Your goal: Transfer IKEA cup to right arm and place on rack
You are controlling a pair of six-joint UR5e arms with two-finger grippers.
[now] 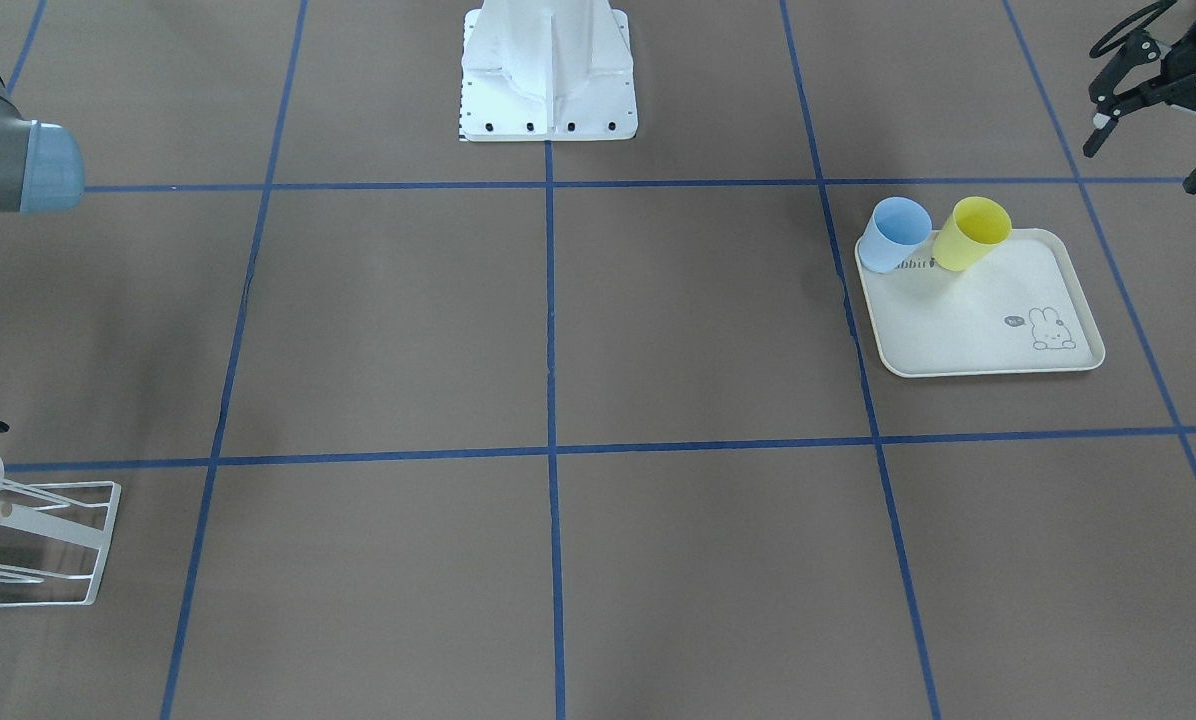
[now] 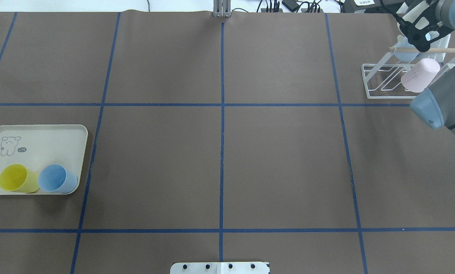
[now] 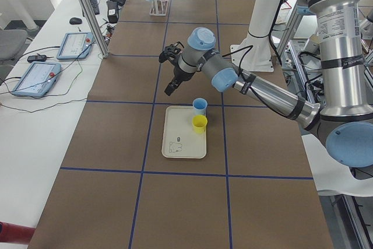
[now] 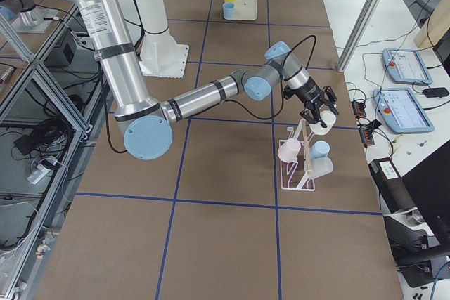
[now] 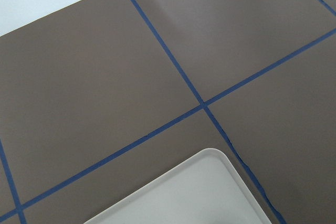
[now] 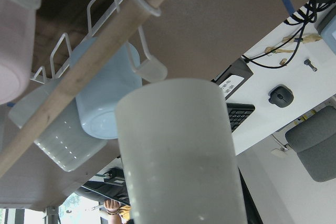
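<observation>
Right end effector (image 2: 419, 40) grips pale grey-white plastic cup (image 6: 178, 150) at white wire rack (image 2: 387, 97).
Front view: left end effector (image 1: 1148, 150) open, empty, beside cream rabbit-print tray (image 1: 958, 330). Overhead: rack far right on brown bench (image 2: 280, 160). Right wrist: cup just beside rack's light wooden dowel (image 6: 89, 66).

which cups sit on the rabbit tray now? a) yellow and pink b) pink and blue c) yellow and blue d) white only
C: the yellow cup and the blue cup sit side by side on the tray, while the pink cup is on the rack, where the right gripper holds a whitish cup.
</observation>
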